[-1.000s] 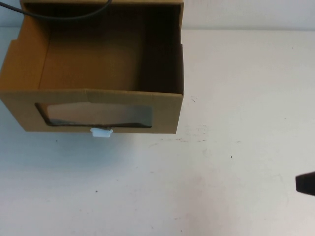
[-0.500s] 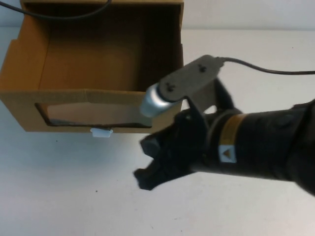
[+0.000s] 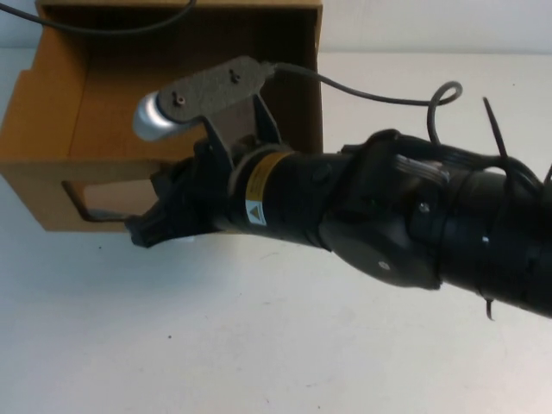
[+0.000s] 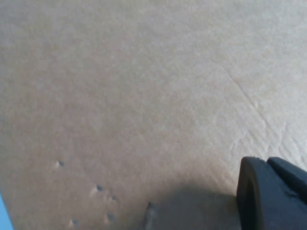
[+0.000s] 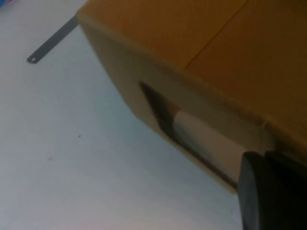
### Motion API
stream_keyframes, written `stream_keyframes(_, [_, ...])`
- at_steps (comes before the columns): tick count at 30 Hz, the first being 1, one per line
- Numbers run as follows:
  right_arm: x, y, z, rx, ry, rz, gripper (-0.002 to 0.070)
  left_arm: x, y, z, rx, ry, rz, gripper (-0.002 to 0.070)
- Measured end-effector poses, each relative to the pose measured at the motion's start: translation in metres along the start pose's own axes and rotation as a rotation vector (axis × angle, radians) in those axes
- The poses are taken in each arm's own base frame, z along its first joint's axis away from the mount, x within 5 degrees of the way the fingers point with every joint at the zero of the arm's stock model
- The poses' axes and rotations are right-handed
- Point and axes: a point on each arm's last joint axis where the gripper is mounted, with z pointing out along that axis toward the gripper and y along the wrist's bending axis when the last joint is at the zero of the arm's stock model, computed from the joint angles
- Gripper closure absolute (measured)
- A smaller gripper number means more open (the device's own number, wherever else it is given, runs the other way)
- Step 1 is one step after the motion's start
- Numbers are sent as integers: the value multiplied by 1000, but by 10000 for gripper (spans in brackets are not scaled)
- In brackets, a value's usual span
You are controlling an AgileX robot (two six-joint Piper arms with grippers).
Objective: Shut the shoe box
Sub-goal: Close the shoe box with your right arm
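Shoe box: the brown cardboard shoe box (image 3: pixel 52 138) sits at the far left of the white table (image 3: pixel 259 345), drawer pulled out toward the robot and open on top, its dark inside showing.
Front panel: it faces the robot, and the clear window (image 3: pixel 99 200) peeks out just left of the arm; the lower middle of the panel is covered by the arm.
Right gripper: here's the right gripper (image 3: pixel 147 226), reaching in from the right across the table, its tip right up at the box's front panel by the lower edge of the window.
Right jaws: they look close together at the tip, but I cannot tell how far open they are or whether they grip anything; contact with the panel cannot be made out either.
Right wrist view: the box corner and window (image 5: pixel 201 139) fill the upper right of the picture up close, two dark fingertips (image 5: pixel 268 191) at the edge.
Left gripper: out of sight from above; in its wrist view two dark fingertips sit close against plain brown cardboard (image 4: pixel 134 96).
Left jaws: cannot tell.
Cable: a black cable (image 3: pixel 112 28) drapes over the box's far edge.
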Motion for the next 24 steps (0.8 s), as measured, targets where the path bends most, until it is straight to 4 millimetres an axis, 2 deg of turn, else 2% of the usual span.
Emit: stream_keyframes(24, [-57,-77,61,152,-164,75,687,0,-1,0,6,2,-2,677])
